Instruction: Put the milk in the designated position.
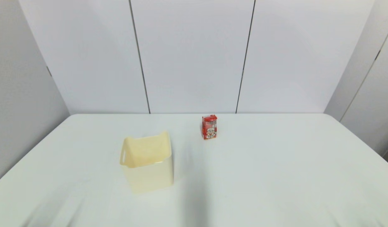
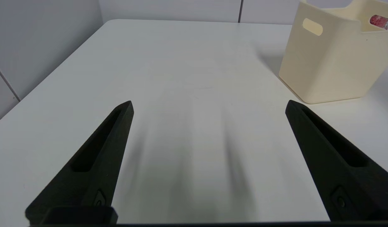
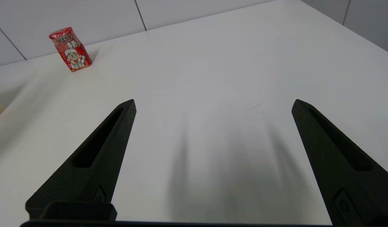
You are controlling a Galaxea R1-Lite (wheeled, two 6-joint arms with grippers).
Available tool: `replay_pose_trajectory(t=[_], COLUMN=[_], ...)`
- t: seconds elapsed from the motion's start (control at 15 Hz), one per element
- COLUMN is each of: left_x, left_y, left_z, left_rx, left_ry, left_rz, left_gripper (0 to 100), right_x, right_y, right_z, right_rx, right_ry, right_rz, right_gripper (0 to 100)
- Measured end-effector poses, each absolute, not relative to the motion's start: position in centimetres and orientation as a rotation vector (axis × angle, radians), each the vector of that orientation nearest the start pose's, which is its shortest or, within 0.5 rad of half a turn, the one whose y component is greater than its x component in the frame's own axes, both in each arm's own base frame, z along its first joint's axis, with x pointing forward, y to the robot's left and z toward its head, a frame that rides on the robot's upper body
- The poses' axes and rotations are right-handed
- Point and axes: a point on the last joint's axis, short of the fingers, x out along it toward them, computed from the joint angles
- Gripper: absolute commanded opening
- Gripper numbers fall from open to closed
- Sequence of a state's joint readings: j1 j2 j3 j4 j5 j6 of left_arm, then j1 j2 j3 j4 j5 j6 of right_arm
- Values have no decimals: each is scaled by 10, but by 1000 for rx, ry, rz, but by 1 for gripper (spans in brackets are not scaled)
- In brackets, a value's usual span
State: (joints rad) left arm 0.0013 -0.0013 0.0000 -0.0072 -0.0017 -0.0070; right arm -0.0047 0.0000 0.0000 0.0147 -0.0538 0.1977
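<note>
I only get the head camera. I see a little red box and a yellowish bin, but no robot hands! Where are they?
Observer: Both are low over the near table, out of your picture. The right gripper is open, holding nothing.
Operator: And the other hand?
Observer: The left gripper is open too, with the cream bin ahead and off to one side.
Operator: What's drawn on the red box?
Observer: The right wrist camera shows the milk carton with a smiling cartoon face on its front.
Operator: Is it lying down?
Observer: No, it stands upright on the table, apart from the bin.
</note>
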Motion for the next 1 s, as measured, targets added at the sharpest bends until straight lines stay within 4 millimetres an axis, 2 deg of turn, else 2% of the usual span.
replay_pose_trajectory(t=[0.13,0.27,0.47,0.6,0.73,0.87,1.0], left_x=[-23,-23,-23,-23,-23,-23,-23], left_y=[0,0,0,0,0,0,0], left_z=[76,76,76,76,76,76,76], left_rx=[-7,-8,-8,-7,-8,-8,-8], left_ry=[-9,-9,-9,-9,-9,-9,-9], left_rz=[0,0,0,0,0,0,0], left_gripper=[100,100,100,100,100,100,100], right_x=[-23,-24,-20,-7,18,52,95], right_y=[-1,-1,-1,-1,0,3,14], right_z=[75,88,124,159,198,231,250], right_rx=[190,183,185,180,171,160,136], right_ry=[2,-28,-57,-64,-33,30,120], right_rz=[-57,-50,-42,-34,-10,69,174], right_gripper=[100,100,100,100,100,100,100])
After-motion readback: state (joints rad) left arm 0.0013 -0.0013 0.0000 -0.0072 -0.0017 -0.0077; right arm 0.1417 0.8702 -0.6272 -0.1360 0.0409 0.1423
